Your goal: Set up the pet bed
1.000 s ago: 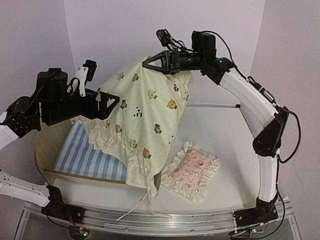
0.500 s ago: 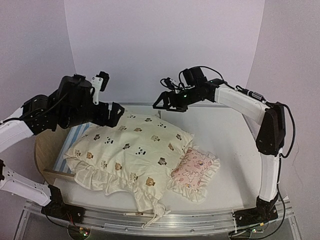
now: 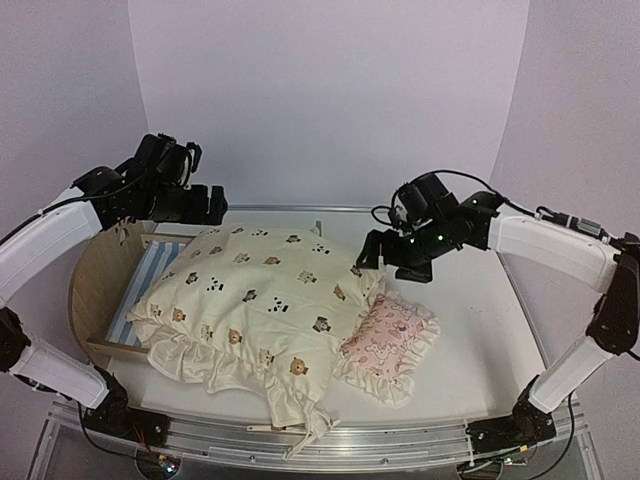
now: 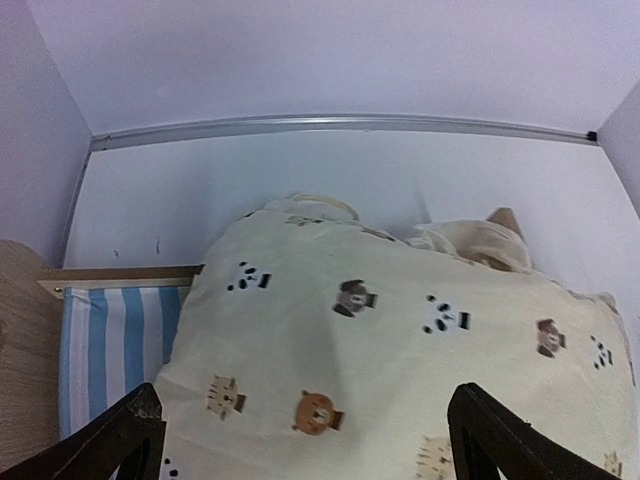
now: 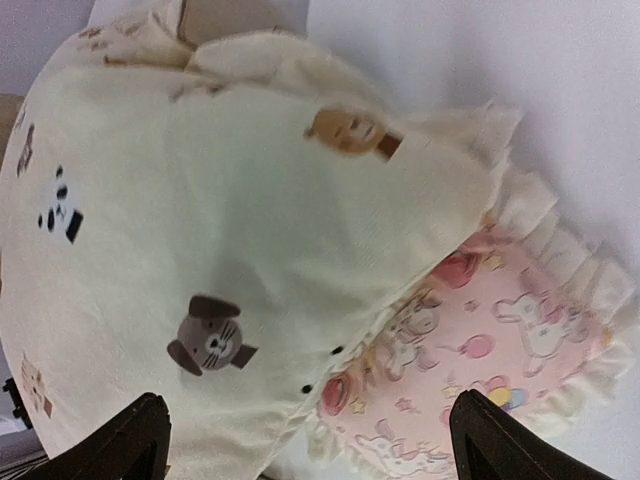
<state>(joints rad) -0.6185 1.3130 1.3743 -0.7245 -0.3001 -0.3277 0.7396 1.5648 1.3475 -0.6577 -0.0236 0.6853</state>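
The pet bed [image 3: 96,280] stands at the left, its light-wood headboard and blue-striped mattress [image 3: 140,295] showing at its left side. A cream animal-print cushion [image 3: 260,295] lies spread over most of the bed, and its right edge overlaps the pink ruffled pillow [image 3: 392,340]. My left gripper [image 3: 214,204] hovers open above the cushion's far left corner, and nothing is between its fingers [image 4: 135,435]. Over the cushion's right edge, my right gripper [image 3: 385,262] is open and empty too. The cushion [image 5: 240,200] and the pillow [image 5: 500,340] lie below it.
The cushion's ties [image 3: 312,432] trail over the table's front edge. A metal rail [image 4: 340,125] runs along the back wall. The purple side wall [image 4: 35,130] is close to the bed's left end. Bare white tabletop [image 3: 470,290] lies on the right.
The cushion hung high from the right gripper, behind the open left one; the right gripper opened and it dropped flat over the bed. Both arms came down, the right toward the pillow.
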